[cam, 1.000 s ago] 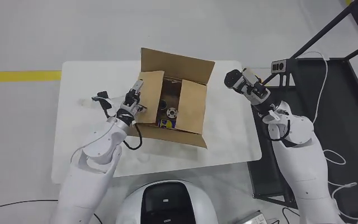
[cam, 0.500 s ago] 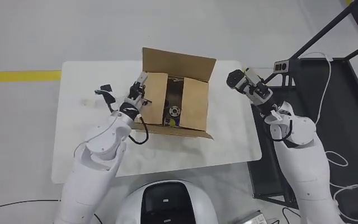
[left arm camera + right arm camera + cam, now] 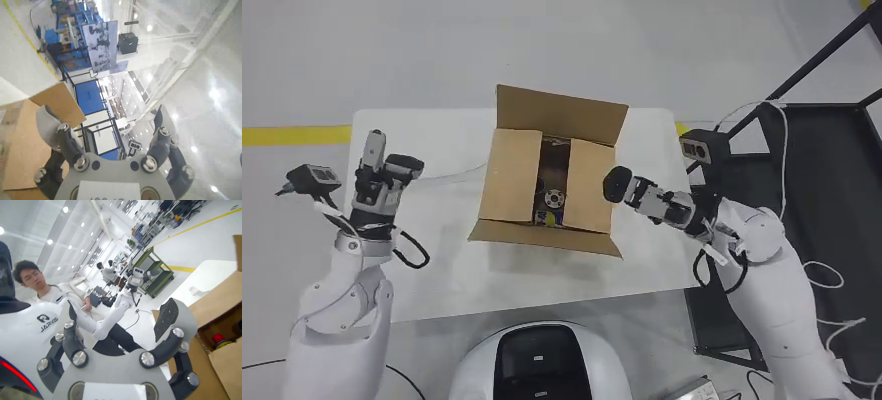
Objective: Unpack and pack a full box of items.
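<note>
Sitting mid-tabletop (image 3: pixel 422 270), the cardboard box (image 3: pixel 507 185) has both side flaps folded in over the top. That leaves only a slot where the items (image 3: pixel 552 200) show, so those flaps look like the start of closing the packed box. Right end effector (image 3: pixel 121 313) hovers just beside the right flap, fingers spread wide, gripping nothing, pointing sideways and slightly up, I'd say. Left end effector (image 3: pixel 103 121) is raised near the tabletop's left edge, well apart from the box, likewise spread and empty. A black cart (image 3: pixel 802 200) stands off right.

Open cardboard box (image 3: pixel 547 175); seemingly full
</note>
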Motion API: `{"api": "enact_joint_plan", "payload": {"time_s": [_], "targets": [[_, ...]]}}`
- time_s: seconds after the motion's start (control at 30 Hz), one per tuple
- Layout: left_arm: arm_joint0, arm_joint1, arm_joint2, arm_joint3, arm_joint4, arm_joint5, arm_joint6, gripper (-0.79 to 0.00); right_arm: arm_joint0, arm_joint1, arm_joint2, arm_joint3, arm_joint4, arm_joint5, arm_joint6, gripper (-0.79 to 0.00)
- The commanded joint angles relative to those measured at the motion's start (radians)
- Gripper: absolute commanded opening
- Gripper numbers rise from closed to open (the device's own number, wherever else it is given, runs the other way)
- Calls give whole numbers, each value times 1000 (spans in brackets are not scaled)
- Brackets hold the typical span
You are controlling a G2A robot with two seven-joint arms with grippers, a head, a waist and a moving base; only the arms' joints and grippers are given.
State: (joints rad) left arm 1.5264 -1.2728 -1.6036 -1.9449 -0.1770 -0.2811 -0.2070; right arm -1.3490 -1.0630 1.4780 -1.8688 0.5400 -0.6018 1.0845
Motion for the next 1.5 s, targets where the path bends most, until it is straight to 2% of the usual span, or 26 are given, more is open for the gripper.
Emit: {"api": "enact_joint_plan", "payload": {"time_s": [0.0, 0.07, 0.17, 0.27, 0.37, 0.53, 0.7, 0.77, 0.93, 1.17, 1.33, 1.47], "targets": [[22, 1, -41, 20, 26, -68, 38, 0, 4, 1, -35, -16, 20, -28, 97, 0], [35, 1, -64, 30, 33, -108, 64, 0, 12, 4, -76, -43, 1, -5, 129, 0], [44, 6, -96, 49, 104, -224, 31, 0, 20, 10, -147, -68, -103, 1, 135, 0], [48, 5, -114, 70, 99, -248, 54, 0, 25, 17, -239, -83, -192, -20, 114, 0], [46, 8, -138, 83, 182, -292, 57, 0, 32, 29, -334, -93, -277, -43, 92, 0], [55, 2, -139, 84, 198, -244, 141, 0, 54, 60, -446, -82, -478, -129, 5, 0], [60, 1, -149, 93, 208, -236, 160, 0, 78, 80, -438, 21, -741, -314, -182, 0], [59, 1, -154, 95, 215, -242, 159, 0, 77, 77, -424, 60, -805, -344, -245, 0], [57, 1, -155, 99, 217, -247, 162, 0, 92, 65, -394, 129, -922, -309, -412, 0], [44, 2, -152, 103, 227, -252, 141, 0, 140, 53, -380, 211, -1035, -277, -555, 0], [21, 2, -143, 99, 266, -236, 136, 0, 166, 40, -385, 267, -1100, -207, -653, 0], [-26, 1, -119, 116, 293, -223, 144, 0, 188, 29, -392, 312, -1131, -124, -721, 0]]}}
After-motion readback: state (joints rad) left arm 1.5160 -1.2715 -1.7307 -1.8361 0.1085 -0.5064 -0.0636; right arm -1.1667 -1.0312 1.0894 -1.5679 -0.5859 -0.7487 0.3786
